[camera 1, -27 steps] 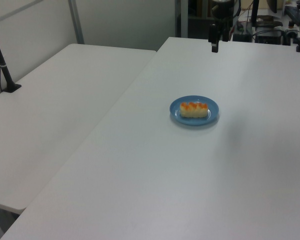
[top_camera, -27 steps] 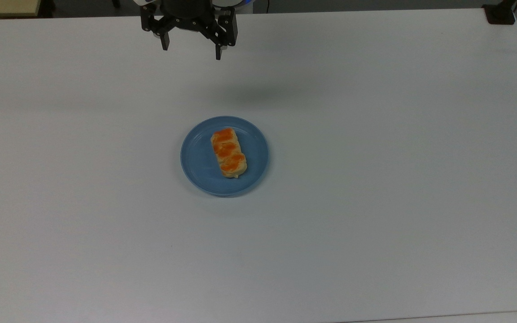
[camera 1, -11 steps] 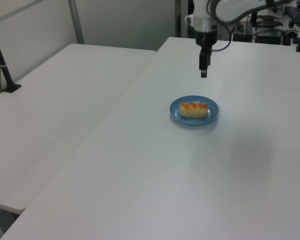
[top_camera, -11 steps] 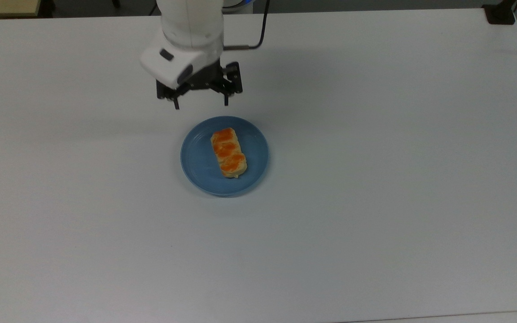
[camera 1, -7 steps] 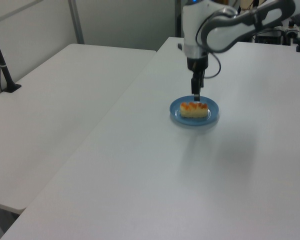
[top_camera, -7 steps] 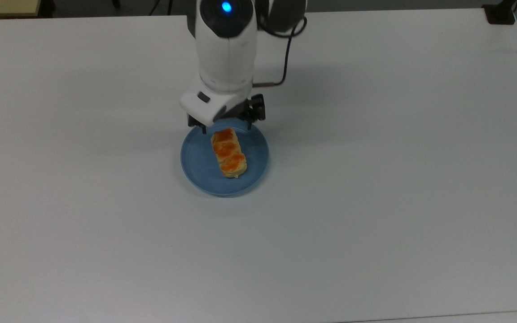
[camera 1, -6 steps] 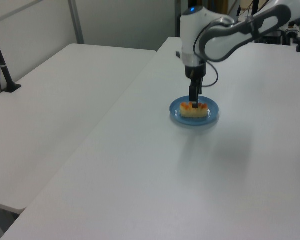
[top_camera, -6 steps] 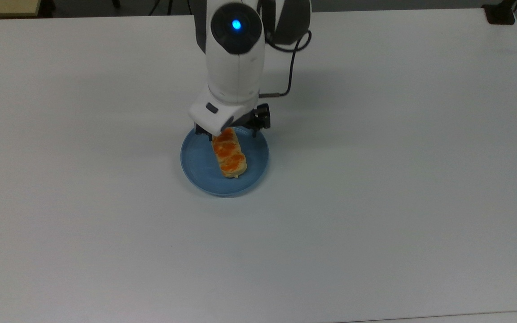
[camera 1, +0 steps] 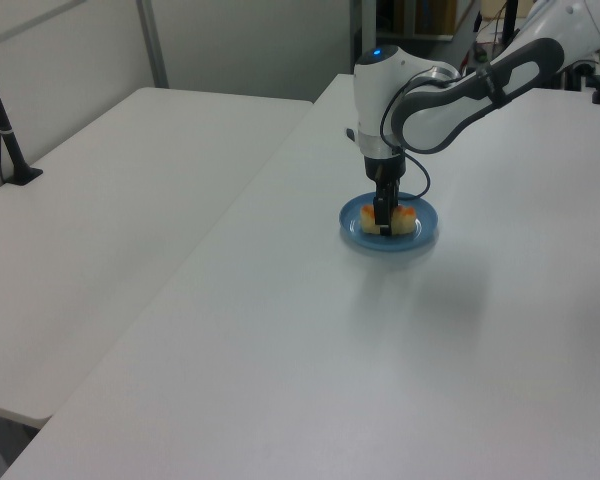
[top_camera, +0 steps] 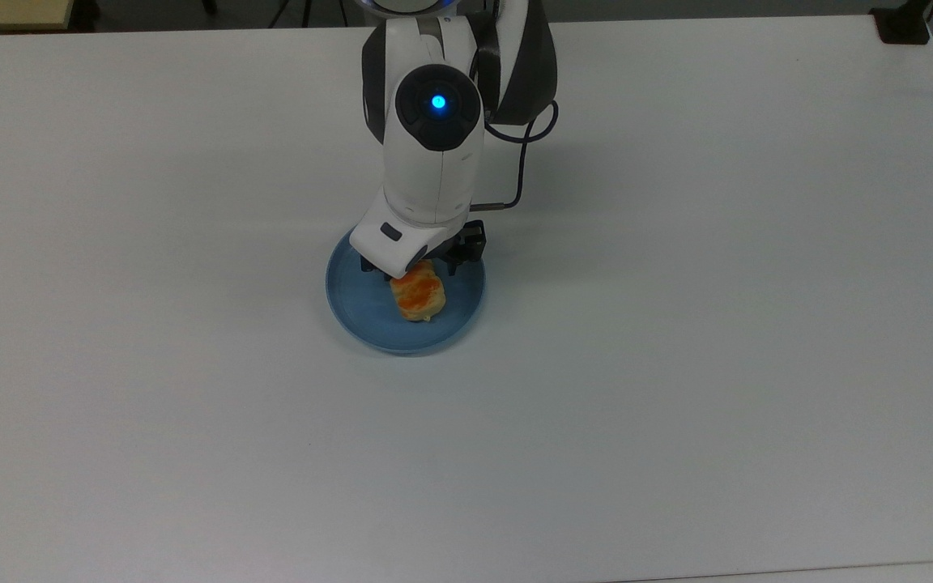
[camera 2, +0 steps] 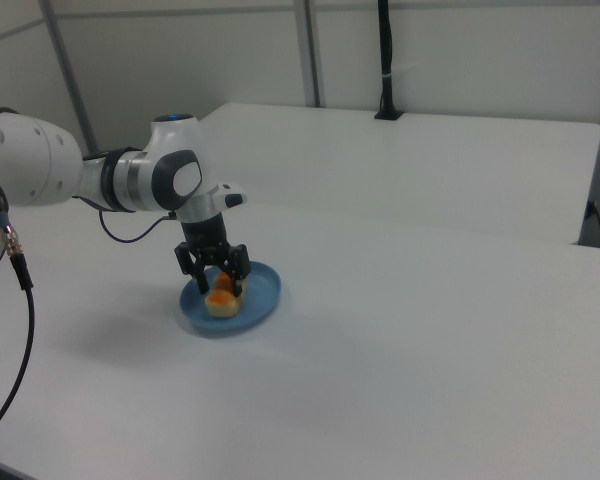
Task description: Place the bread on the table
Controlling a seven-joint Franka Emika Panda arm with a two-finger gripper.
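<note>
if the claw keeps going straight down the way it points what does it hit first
Most likely the bread: the claw points down with its open fingers either side of the loaf on the blue plate. The fingertips might reach the plate first; depth is unclear.

My arm (top_camera: 432,162) is white with dark grey joints and a glowing blue light; my gripper (camera 2: 214,283) is black. The bread (top_camera: 418,295) is pale tan with orange patches, on a plain blue plate (top_camera: 361,304) over the white table (top_camera: 677,324).
</note>
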